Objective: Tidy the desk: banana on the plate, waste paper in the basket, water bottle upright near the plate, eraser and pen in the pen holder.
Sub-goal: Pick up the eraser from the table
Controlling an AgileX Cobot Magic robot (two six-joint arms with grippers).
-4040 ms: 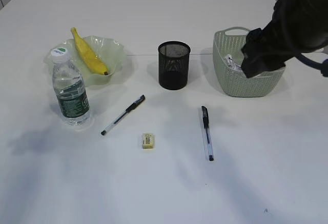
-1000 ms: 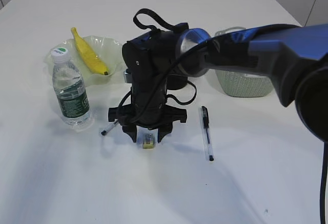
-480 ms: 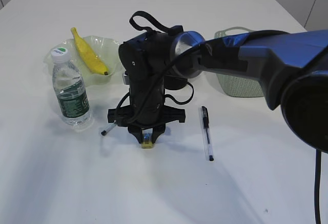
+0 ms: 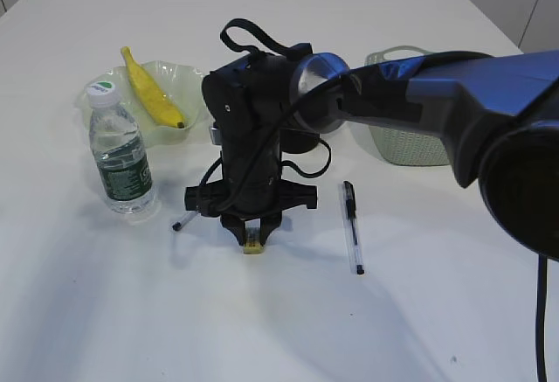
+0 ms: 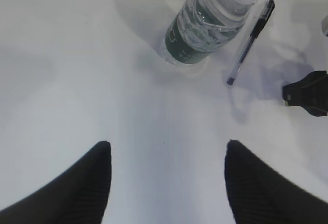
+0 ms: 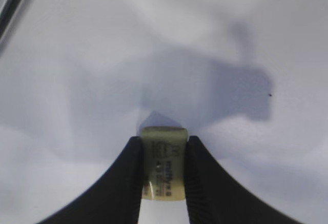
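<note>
Eraser (image 6: pixel 163 162) sits clamped between the two black fingers of the right gripper (image 4: pixel 252 235), at 6 o'clock from the pen holder (image 4: pixel 301 142), which is largely hidden behind the arm. The right wrist view shows both fingers pressed flat against the block's long sides, with the desk (image 4: pixel 279 329) directly beneath; whether the block has left the surface cannot be told.

Left gripper (image 5: pixel 166 183) hangs with its jaws wide apart and nothing between them, above bare desk at 6 o'clock from the water bottle (image 4: pixel 120 155).

Other items, as found:
- Banana (image 4: pixel 150 90) lies in the plate (image 4: pixel 196 85).
- Water bottle stands upright just beside the plate, at its 7 o'clock.
- Basket (image 4: pixel 410 150) stands at 3 o'clock from the pen holder; its contents are hidden by the arm.
- One pen (image 4: pixel 351 225) lies loose at 3 o'clock from the eraser. A second pen (image 5: pixel 249 42) lies between the bottle and the right gripper, mostly hidden in the exterior view.

Step in hand, by judgement: securing the eraser for transfer to the pen holder. The next move calls for a straight lift that clears the holder's rim, a short carry toward 12 o'clock, and release only when centred over the opening. The block is small, so a slip during the lift is the main risk. Both pens remain outstanding.
</note>
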